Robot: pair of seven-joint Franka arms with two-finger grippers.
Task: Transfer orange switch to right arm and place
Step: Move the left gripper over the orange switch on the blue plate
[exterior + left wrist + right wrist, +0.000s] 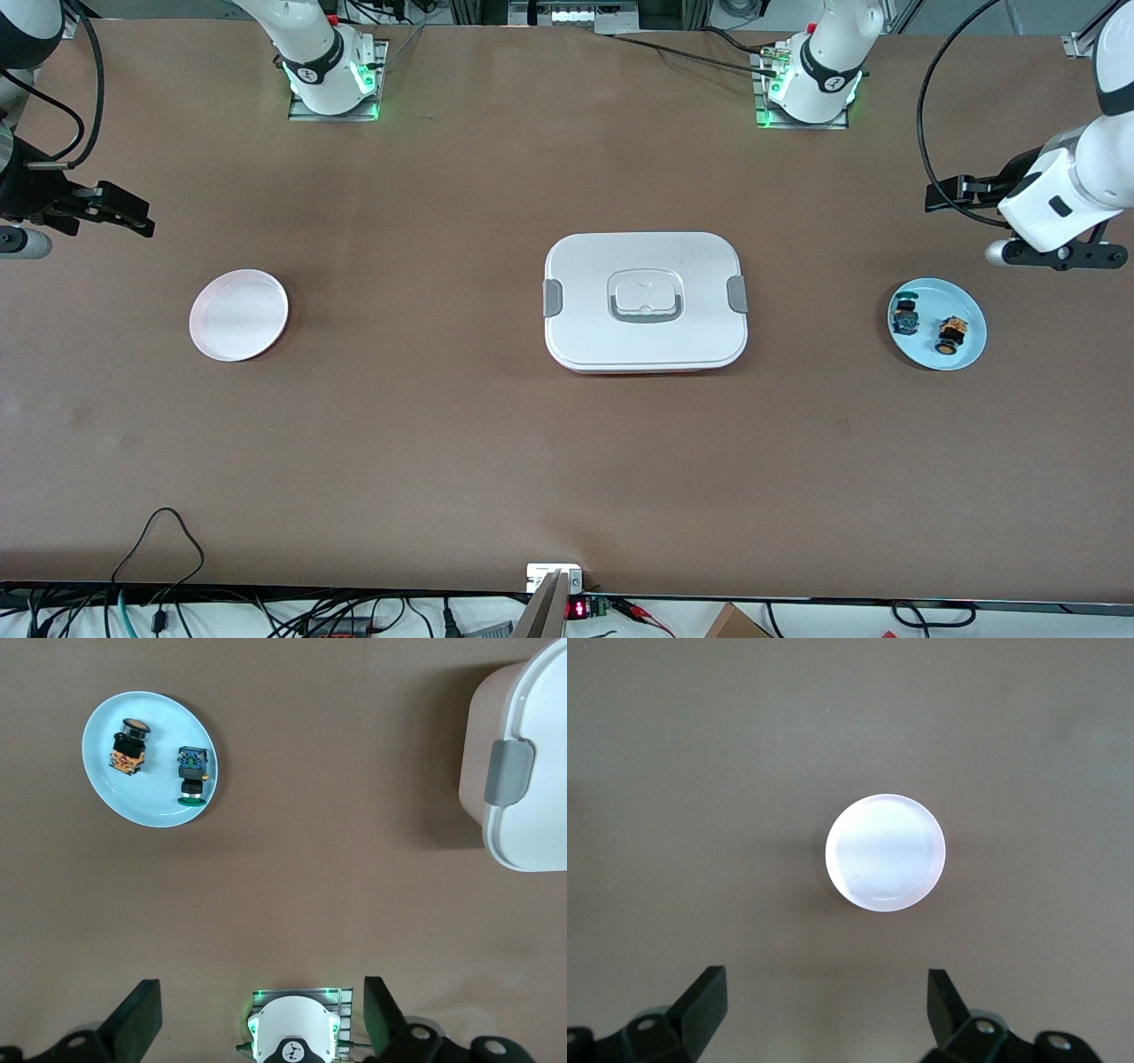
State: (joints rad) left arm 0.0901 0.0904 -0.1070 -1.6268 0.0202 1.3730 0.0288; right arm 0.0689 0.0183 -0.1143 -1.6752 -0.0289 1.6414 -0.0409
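Note:
The orange switch (952, 335) (128, 746) lies on its side on a light blue plate (964, 356) (146, 806) toward the left arm's end of the table. A blue-green switch (905, 316) (191, 775) lies beside it on the same plate. My left gripper (946, 193) (260, 992) hangs high over bare table beside that plate, open and empty. My right gripper (131, 213) (824, 979) hangs over bare table at the right arm's end, open and empty, apart from a pale pink plate (239, 315) (886, 852).
A white lidded box with grey side clips (645, 301) (532, 771) stands in the middle of the table between the two plates. Both arm bases (330, 71) (811, 80) are bolted along the table's edge farthest from the front camera.

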